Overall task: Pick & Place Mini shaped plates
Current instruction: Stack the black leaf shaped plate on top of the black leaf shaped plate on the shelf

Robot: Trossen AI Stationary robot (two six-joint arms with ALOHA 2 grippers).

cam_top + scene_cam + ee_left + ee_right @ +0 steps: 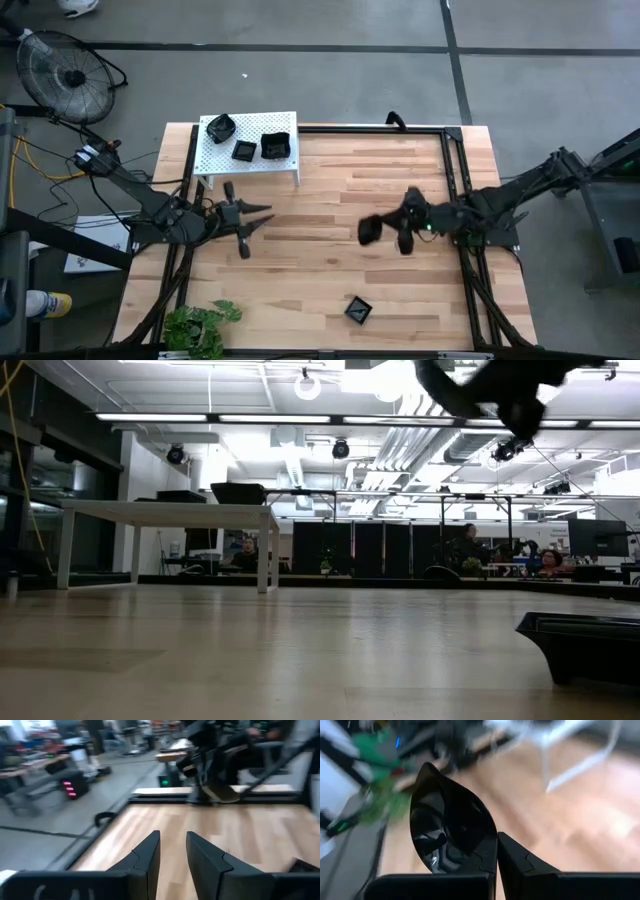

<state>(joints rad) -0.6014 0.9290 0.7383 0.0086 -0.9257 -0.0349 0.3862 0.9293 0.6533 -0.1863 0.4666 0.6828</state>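
Mini shaped plates are spread in several places on the wooden table [330,260]. As landmark I take the white perforated shelf [250,155], which stands at the far left part of the table. On this shelf three black plates lie: a wavy one [220,127], a small square one [244,151] and a larger square one [275,146].

Just in front of the shelf the left gripper [262,217] hovers over the wood, its fingers [148,854] parted by a narrow gap with nothing between them.

Well to the right of the shelf, near the table middle, the right gripper [385,232] is closed on the rim of a leaf-like plate [450,827] and holds it above the table.

One more square plate [358,309] lies far from the shelf, near the front edge.
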